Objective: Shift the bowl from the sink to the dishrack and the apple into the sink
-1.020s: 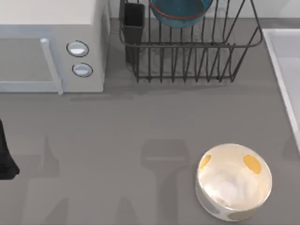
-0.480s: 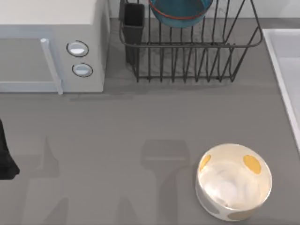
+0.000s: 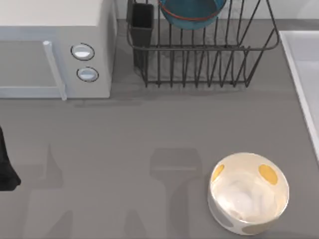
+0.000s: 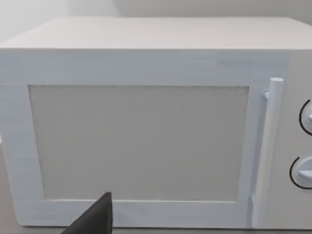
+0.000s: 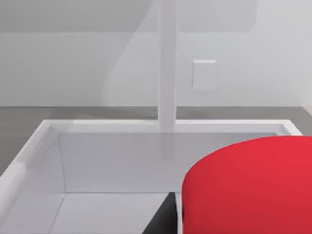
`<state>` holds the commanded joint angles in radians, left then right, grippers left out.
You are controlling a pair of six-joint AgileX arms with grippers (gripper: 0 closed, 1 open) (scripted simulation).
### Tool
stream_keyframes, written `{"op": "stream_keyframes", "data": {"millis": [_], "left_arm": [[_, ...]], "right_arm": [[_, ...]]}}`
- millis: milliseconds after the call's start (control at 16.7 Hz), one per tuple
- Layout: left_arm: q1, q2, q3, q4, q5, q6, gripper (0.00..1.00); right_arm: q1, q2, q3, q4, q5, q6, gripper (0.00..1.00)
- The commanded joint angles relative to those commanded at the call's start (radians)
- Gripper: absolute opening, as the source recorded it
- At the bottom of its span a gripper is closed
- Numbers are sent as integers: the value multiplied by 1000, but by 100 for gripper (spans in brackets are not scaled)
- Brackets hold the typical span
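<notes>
The teal-blue bowl (image 3: 192, 12) with its red-orange rim rests inside the dark wire dishrack (image 3: 199, 64) at the back of the table. The sink (image 3: 299, 55) lies at the right edge. In the right wrist view the red apple (image 5: 248, 185) hangs very close to the camera over the sink basin (image 5: 29, 146), with my right gripper shut on it. A dark part of my left arm (image 3: 5, 169) shows at the left edge, parked in front of the microwave.
A white microwave (image 3: 50, 50) stands at the back left, seen head-on (image 4: 146, 122) from the left wrist. A white bowl with yellow-orange spots (image 3: 248, 193) sits front right. A black utensil cup (image 3: 142, 22) marks the rack's left corner. A faucet post (image 5: 167, 73) rises behind the sink.
</notes>
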<state>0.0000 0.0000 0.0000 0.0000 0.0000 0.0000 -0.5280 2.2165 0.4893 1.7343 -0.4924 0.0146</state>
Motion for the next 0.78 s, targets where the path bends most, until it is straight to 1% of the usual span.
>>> {"op": "stream_keyframes", "data": {"millis": [420, 480, 780], "left_arm": [[0, 0, 0, 0, 0, 0, 100], [0, 0, 0, 0, 0, 0, 100], [0, 0, 0, 0, 0, 0, 100]], "right_arm": [[0, 0, 0, 0, 0, 0, 98], [0, 0, 0, 0, 0, 0, 100], [0, 0, 0, 0, 0, 0, 100]]}}
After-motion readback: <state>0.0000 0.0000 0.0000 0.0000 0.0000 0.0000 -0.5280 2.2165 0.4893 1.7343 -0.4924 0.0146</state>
